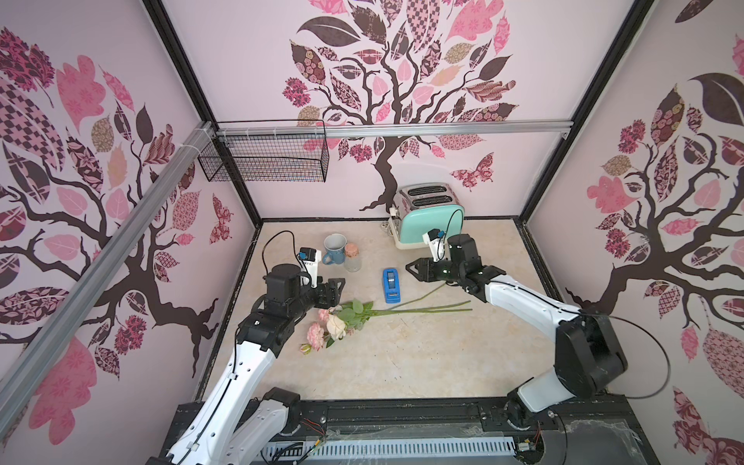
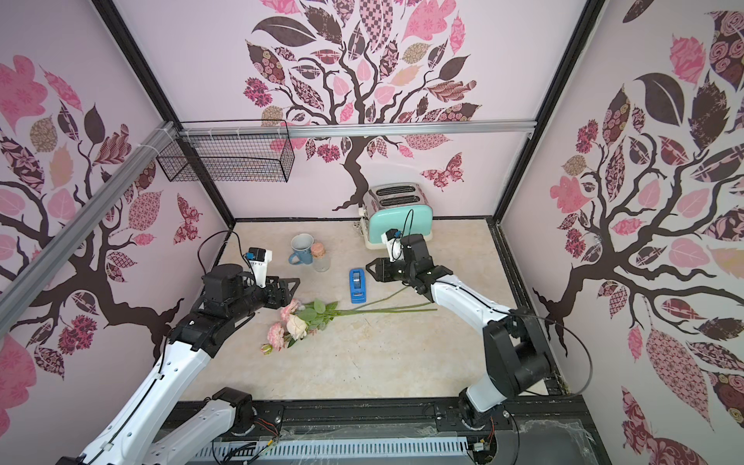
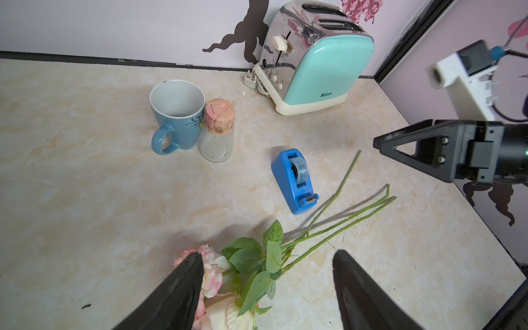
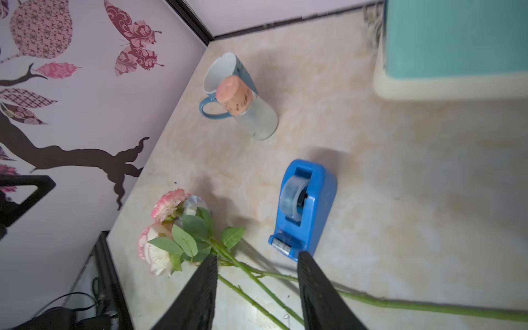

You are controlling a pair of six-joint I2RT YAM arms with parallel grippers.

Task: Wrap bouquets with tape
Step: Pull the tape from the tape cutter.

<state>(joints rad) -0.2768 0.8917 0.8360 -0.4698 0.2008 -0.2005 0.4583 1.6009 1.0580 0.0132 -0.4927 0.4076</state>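
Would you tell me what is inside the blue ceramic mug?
The blue ceramic mug shows only a bare white inner wall, with nothing rising above its rim. Its bottom is hidden by its own near wall, so small contents cannot be ruled out.

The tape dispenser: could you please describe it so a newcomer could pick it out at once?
Find the mint-green toaster at the back of the table. Nearer the robot, just short of the flower stems, sits the tape dispenser. Unlike the round blue mug nearby, it is oblong and holds a clear tape roll.
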